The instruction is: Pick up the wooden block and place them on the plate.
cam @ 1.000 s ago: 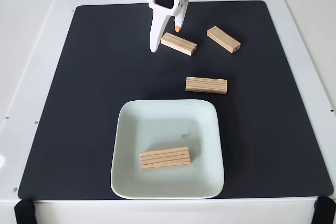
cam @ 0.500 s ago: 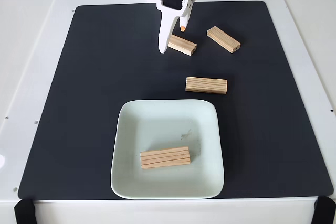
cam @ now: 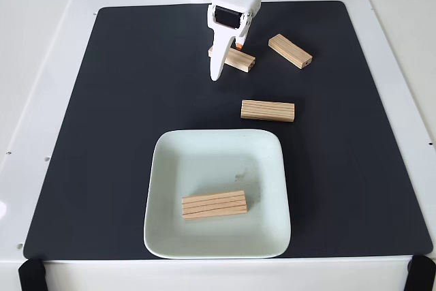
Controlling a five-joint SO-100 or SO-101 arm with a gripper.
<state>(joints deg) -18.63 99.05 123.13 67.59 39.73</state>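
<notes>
My claw (cam: 221, 59) straddles the far left block's middle, fingers parted, nothing clamped; its long axis runs rightward, slightly downward.

Matt black mat (cam: 122, 134), grooved wooden block (cam: 214, 204)

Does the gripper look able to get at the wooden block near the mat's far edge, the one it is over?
Probably yes: the gripper straddles that block, and nothing lies against it; the next block lies apart.
</notes>
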